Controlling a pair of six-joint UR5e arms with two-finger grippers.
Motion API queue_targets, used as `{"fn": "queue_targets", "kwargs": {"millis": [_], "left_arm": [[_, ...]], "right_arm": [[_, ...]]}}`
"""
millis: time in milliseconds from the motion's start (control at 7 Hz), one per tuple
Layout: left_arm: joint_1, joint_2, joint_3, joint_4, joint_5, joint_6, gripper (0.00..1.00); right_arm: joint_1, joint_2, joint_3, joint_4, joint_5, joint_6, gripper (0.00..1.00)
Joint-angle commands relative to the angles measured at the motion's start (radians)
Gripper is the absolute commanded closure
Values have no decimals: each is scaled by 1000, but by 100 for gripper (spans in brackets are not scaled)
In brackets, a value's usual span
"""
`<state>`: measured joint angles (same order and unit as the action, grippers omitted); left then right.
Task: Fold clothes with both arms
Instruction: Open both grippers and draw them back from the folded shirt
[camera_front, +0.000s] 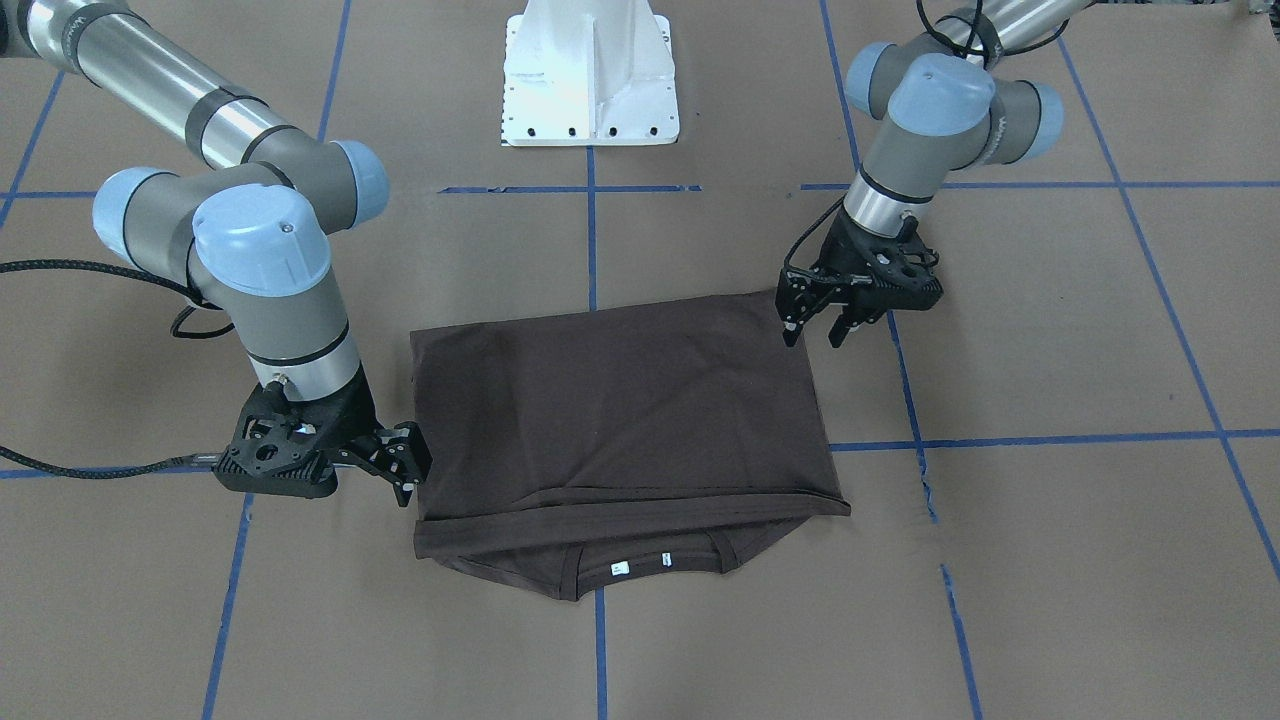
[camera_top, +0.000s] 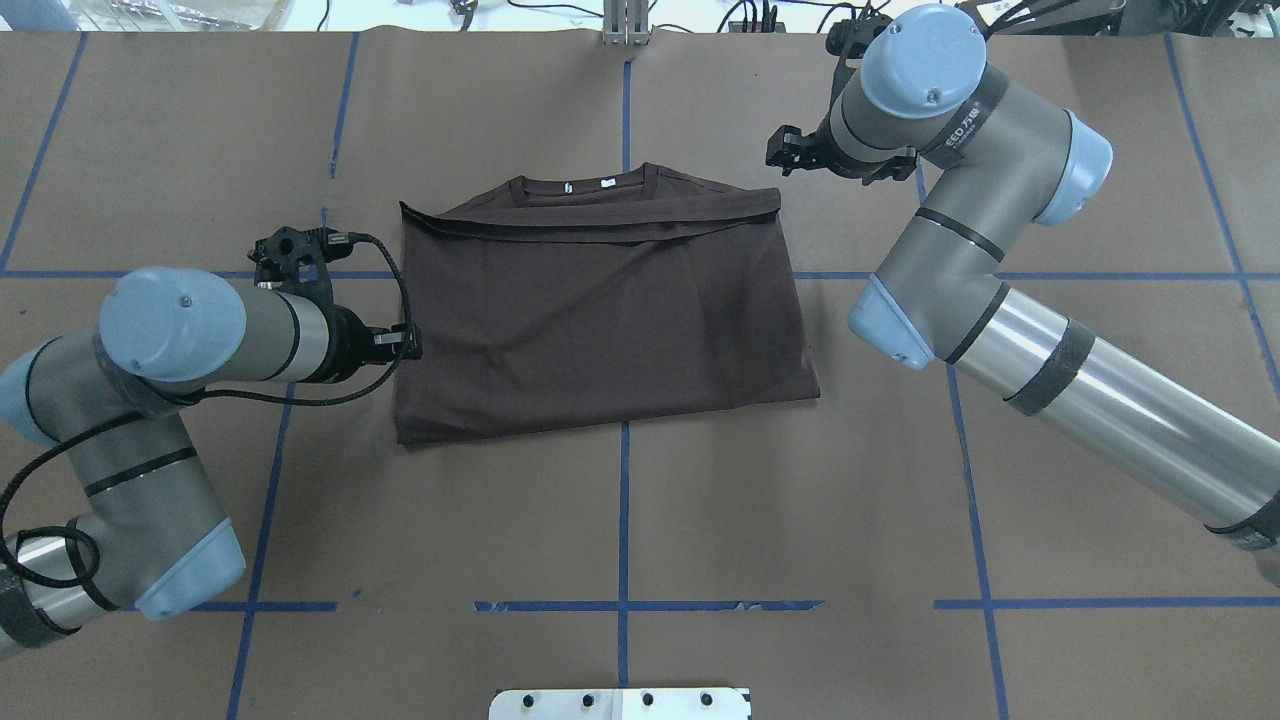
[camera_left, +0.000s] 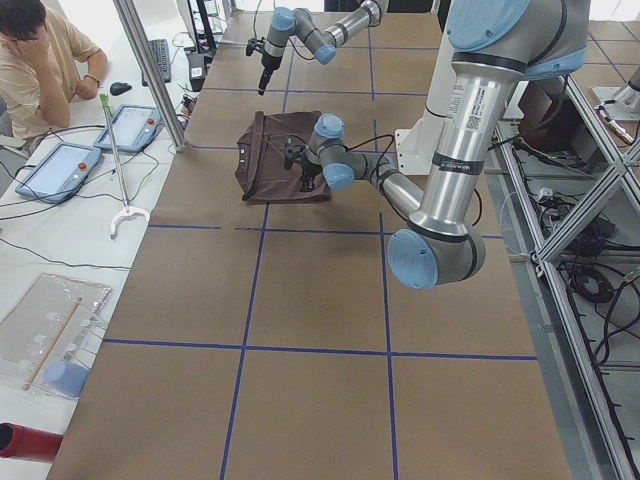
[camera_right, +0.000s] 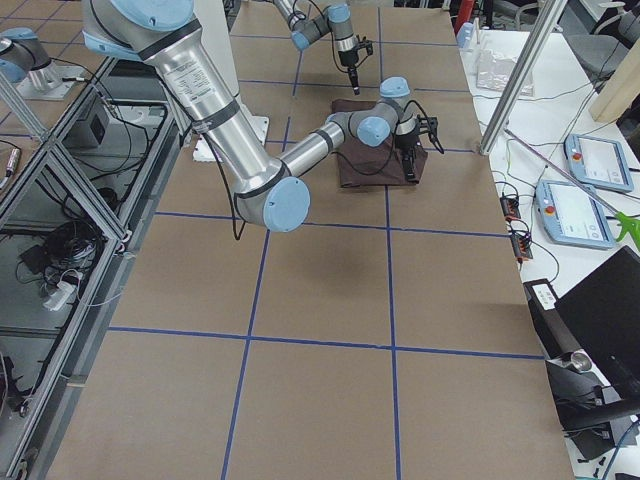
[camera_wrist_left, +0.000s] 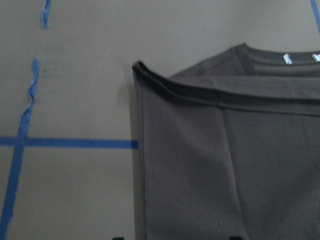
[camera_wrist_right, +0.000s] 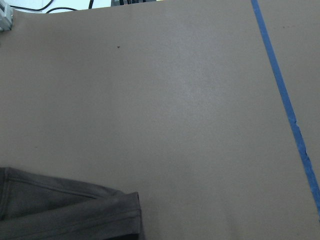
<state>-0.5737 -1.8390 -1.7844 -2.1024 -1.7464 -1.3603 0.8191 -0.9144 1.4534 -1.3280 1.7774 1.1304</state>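
Left tool (camera_front: 813, 336): fingers spread, nothing held, over the T-shirt's left edge near its near corner.
T-shirt (camera_top: 600, 310): dark brown, folded flat, mid-tabletop (camera_top: 620, 520) toward the far edge, collar (camera_top: 582, 196) farthest.
Right tool (camera_front: 409, 466): fingers apart, empty, beside the T-shirt's far right corner.

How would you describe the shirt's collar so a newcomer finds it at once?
On the brown table crossed by blue tape lines lies one dark brown T-shirt, folded into a rectangle. Along its edge farthest from the robot's white base, the collar peeks out from under the folded layer. It is the only curved ribbed band there, with two small white tags just inside it.
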Motion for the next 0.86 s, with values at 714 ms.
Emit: {"fn": "queue_targets", "kwargs": {"millis": [714], "left_arm": [[110,30,2,-27,59,-68,56]], "right_arm": [[0,-9,2,1,1,3,0]]}}
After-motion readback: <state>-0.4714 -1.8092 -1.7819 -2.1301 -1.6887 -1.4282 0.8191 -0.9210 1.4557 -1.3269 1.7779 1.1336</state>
